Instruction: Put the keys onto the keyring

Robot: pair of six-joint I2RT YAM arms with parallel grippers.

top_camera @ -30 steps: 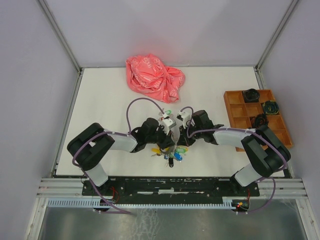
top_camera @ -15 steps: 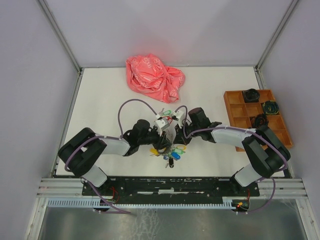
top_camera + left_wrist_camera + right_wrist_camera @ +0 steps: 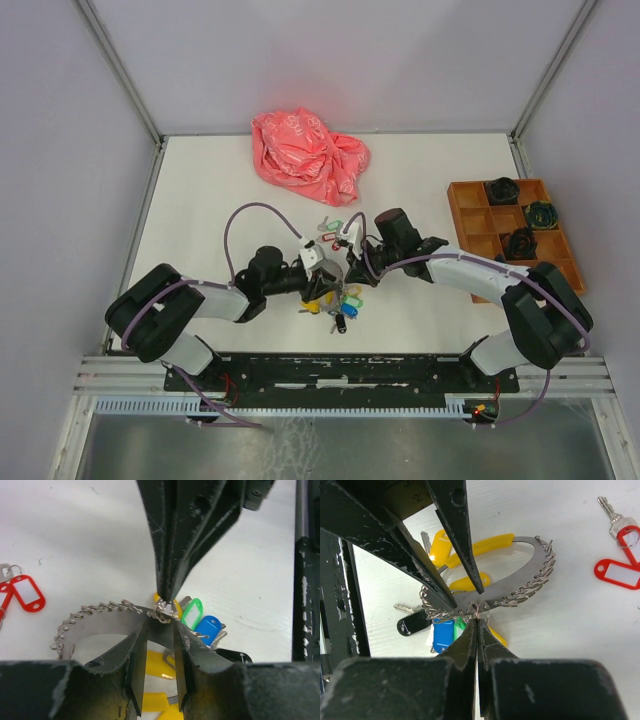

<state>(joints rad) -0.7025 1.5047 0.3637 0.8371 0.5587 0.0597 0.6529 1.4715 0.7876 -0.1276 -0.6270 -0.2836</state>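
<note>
The keyring [image 3: 520, 592] is a flat silver band with many small split rings and yellow, blue and green tags; it also shows in the left wrist view [image 3: 100, 630] and the top view [image 3: 342, 300]. My left gripper [image 3: 159, 625] is part open at the band's edge [image 3: 322, 272]. My right gripper [image 3: 477, 619] is shut on a small split ring on the band, tip to tip with the left one [image 3: 350, 262]. Loose keys with red tags [image 3: 620, 572] lie on the table beside the band [image 3: 27, 592], with a green-tagged one behind the grippers [image 3: 333, 226].
A crumpled pink bag [image 3: 310, 150] lies at the back of the table. An orange compartment tray [image 3: 515, 235] with dark items stands at the right. A black key fob [image 3: 412, 622] hangs in the bunch.
The left arm has risen and its wrist has swung left. The right gripper has shifted left toward it, and both now meet over the bunch. The loose keys behind are uncovered.
</note>
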